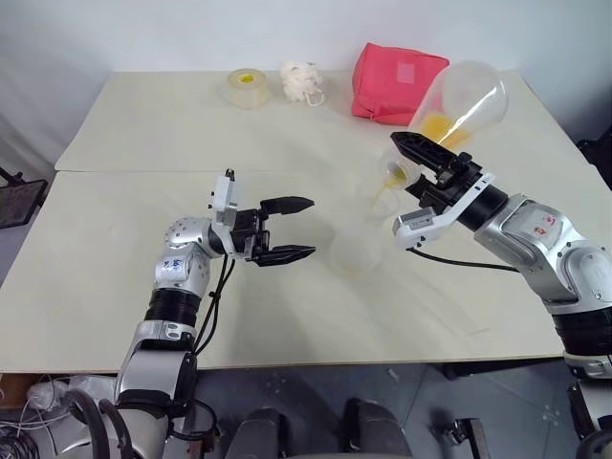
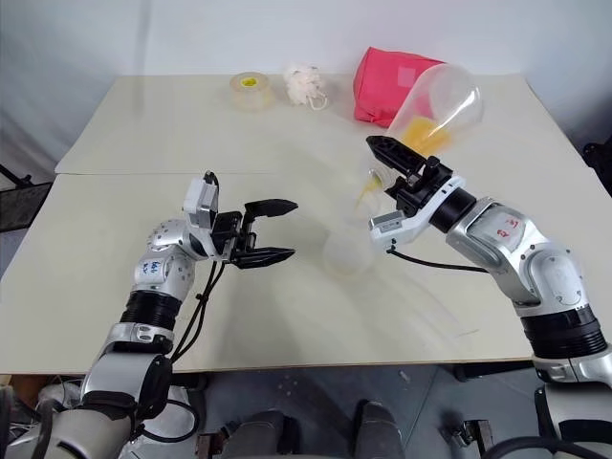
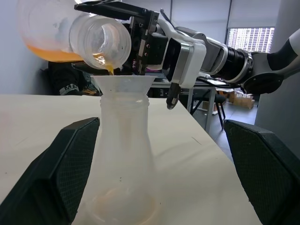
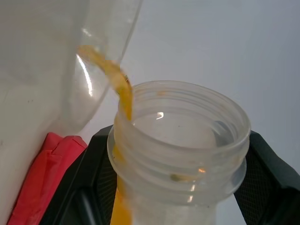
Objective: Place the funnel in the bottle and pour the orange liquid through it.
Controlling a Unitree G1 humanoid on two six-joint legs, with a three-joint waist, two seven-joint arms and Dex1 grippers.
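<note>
Orange liquid runs in a thin stream from the neck of a tipped clear flask into the funnel, which sits in the open neck of the bottle. The bottle stands upright on the pale table, near the middle of its front half, and a faint orange film shows at its base. The right gripper is clamped around the neck of the tipped flask, holding it above and just behind the funnel with the wide body raised toward the back of the table. Most of the liquid lies pooled in the lower side of that flask's body. The left gripper hovers just beside the bottle on the robot's left, its black fingers spread wide on either side without touching it. At the far edge of the table lie a roll of clear tape, a white bundle of cord and a red pouch, well apart from the bottle.
</note>
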